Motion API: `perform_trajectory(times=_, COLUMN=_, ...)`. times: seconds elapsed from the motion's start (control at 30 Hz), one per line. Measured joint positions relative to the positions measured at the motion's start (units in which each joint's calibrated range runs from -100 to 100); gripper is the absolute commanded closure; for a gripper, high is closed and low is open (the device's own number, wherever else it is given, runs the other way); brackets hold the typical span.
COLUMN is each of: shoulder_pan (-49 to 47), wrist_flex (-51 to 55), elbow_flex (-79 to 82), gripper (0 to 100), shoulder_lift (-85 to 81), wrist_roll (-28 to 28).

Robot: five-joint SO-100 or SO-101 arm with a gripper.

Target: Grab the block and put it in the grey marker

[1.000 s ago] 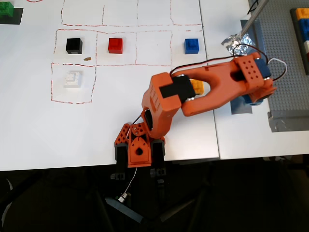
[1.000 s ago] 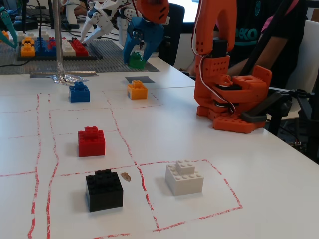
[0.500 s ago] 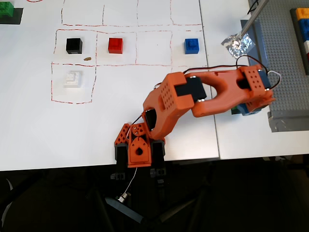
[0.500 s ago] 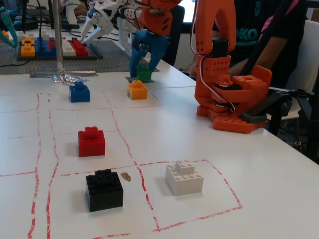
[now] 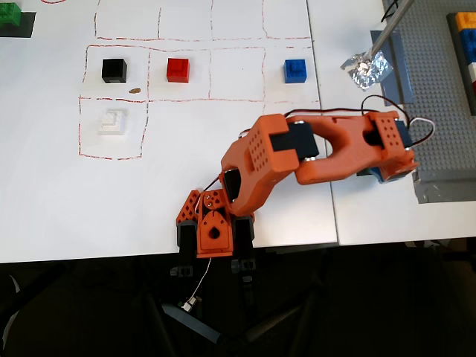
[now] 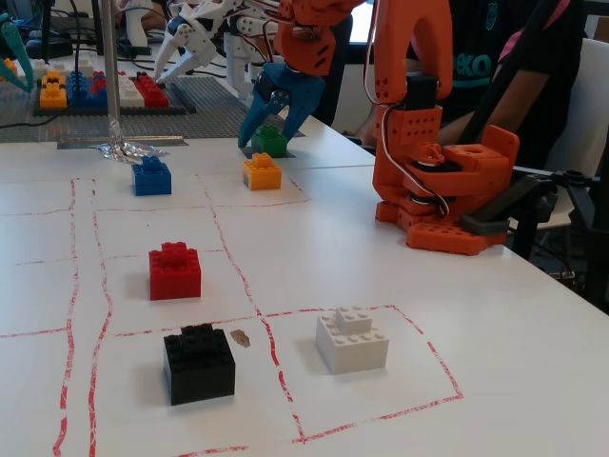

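Spread blue jaws of the gripper (image 6: 268, 124) straddle the green block (image 6: 270, 141) in the fixed view, one fingertip on each side of it, and no finger visibly presses the brick. The block sits low on the table, on the grey marker (image 6: 283, 152), of which only a thin dark edge shows beneath and just right of the brick. From overhead the orange arm (image 5: 327, 152) covers this spot; only a bit of the blue gripper body (image 5: 381, 172) peeks out under the wrist, beside the edge of the studded grey baseplate (image 5: 439, 111).

Just in front of the block in the fixed view stands the orange brick (image 6: 262, 171), near but apart from it. The blue brick (image 6: 151, 175) lies to its left, inside the red-lined grid, and shows from overhead too (image 5: 296, 70). Closer to the fixed camera are the red brick (image 6: 175, 270), the black brick (image 6: 198, 363) and the white brick (image 6: 352, 339), each in its own drawn cell. A small brown speck (image 6: 240, 337) rests just right of the black brick. Crumpled foil (image 5: 366, 67) surrounds the foot of a metal rod (image 6: 110, 71) at the baseplate's edge.
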Motion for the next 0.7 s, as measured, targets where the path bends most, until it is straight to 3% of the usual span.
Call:
perform_trajectory(times=0.13, shoulder_pan=0.2, wrist_flex=9.6, elbow_flex=-0.5, gripper=65, shoulder_lift=-2.2, wrist_roll=0.5)
perform_trajectory(times=0.33, shoulder_pan=0.4, wrist_flex=34.7, elbow_flex=-7.8, gripper=59, shoulder_lift=-8.9, wrist_roll=-0.3)
perform_trajectory(times=0.5, shoulder_pan=-9.4, wrist_flex=44.2, elbow_flex=-7.8, gripper=58, shoulder_lift=-19.4, wrist_roll=-7.3)
perform_trajectory(times=0.7, shoulder_pan=-28.4, wrist_flex=44.6, elbow_flex=5.8, gripper=65, shoulder_lift=-30.5, wrist_roll=-19.1)
